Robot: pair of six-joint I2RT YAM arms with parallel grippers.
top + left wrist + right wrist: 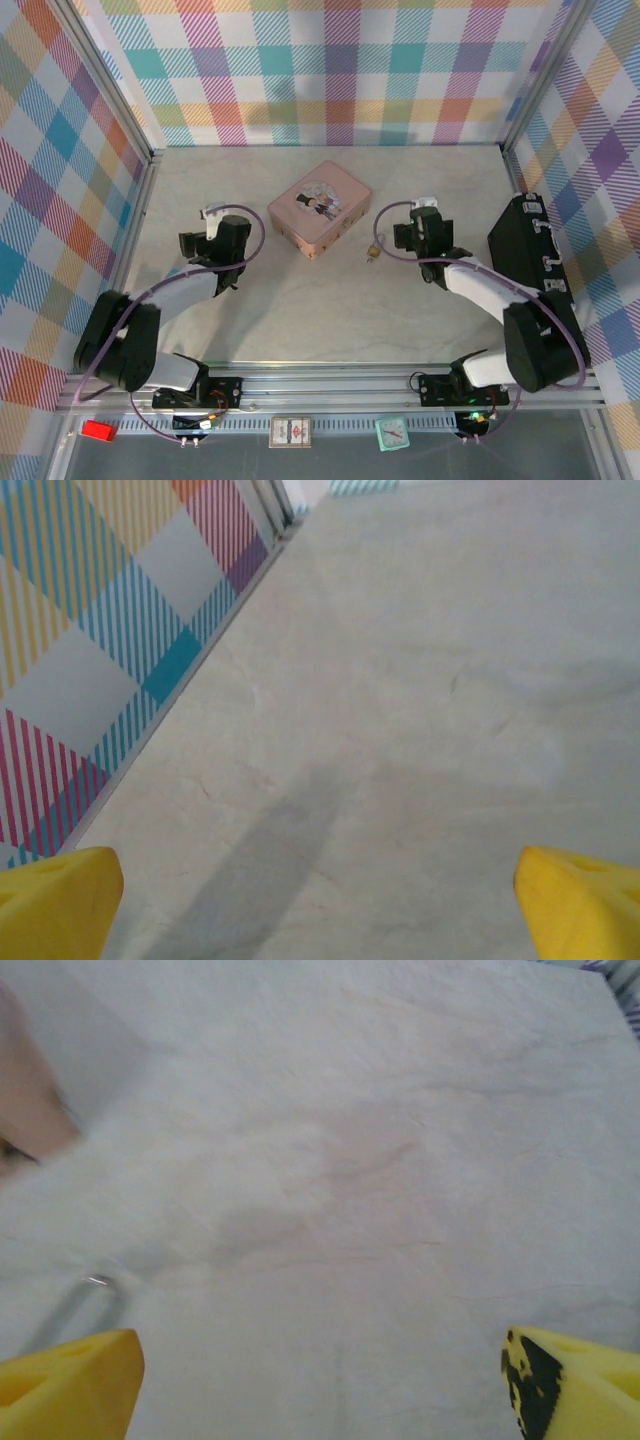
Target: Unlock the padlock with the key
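Observation:
The small brass padlock lies on the table just right of the pink tin, its thin silvery shackle showing beside my right gripper's left fingertip. My right gripper hovers just right of the padlock; in its wrist view the right gripper is open, yellow fingertips wide apart over bare table. My left gripper sits left of the tin, and in its wrist view the left gripper is open with nothing between its fingers. The key is too small to make out.
The pink tin with a cartoon lid stands mid-table between the arms, its corner at the left edge of the right wrist view. A black case lies along the right wall. Plaid walls enclose the table.

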